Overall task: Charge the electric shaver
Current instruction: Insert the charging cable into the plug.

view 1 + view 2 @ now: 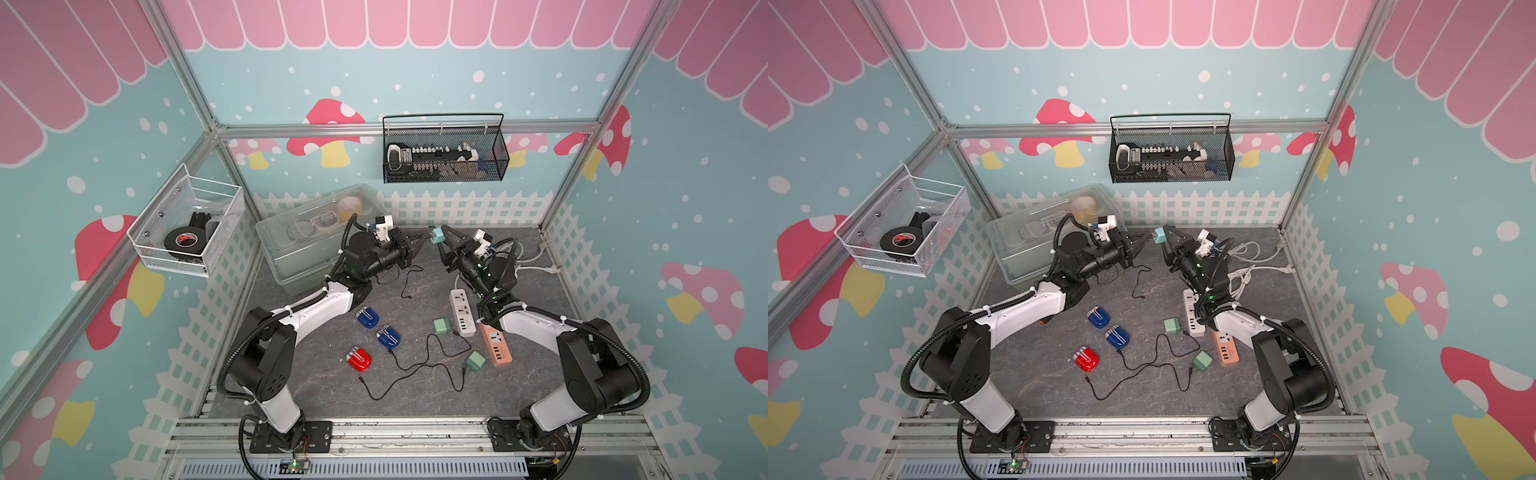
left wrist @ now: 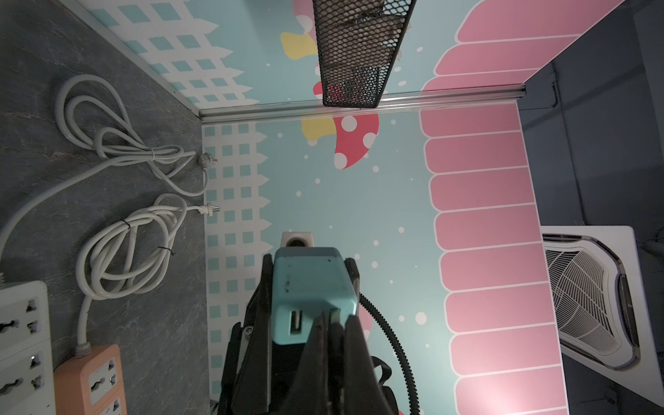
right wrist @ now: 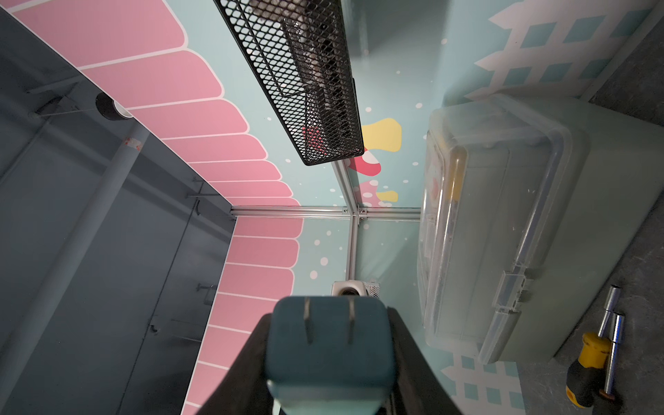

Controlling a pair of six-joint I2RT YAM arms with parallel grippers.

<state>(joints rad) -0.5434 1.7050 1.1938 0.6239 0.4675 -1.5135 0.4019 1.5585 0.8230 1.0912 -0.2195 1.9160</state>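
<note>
1. The right fingers (image 3: 248, 355) are gripping the teal charger block (image 2: 309, 284) by its two side faces. They are holding it in the air over the far part of the desk (image 1: 519, 386), at 12 o'clock from the desk's middle.
2. The left fingers (image 2: 318, 359) are closed on the USB plug (image 2: 336, 316) of a thin black cable (image 1: 405, 282) and are holding it at the block's port face. I cannot tell if the plug is sitting fully in.
3. The shavers are lying on the desk at about 8 o'clock from its middle, well apart from both arms: a blue shaver (image 1: 368, 318), a second blue shaver (image 1: 388, 337) and a red shaver (image 1: 359, 359).
4. A shaver is looking small, light and stiff, with a glossy round shell, so it is probably slipping easily. I am judging the two long sides as the best hold, away from the delicate cutting head.
5. The cable is soft and is hanging loose, so only its stiff plug is giving a sure hold.
</note>
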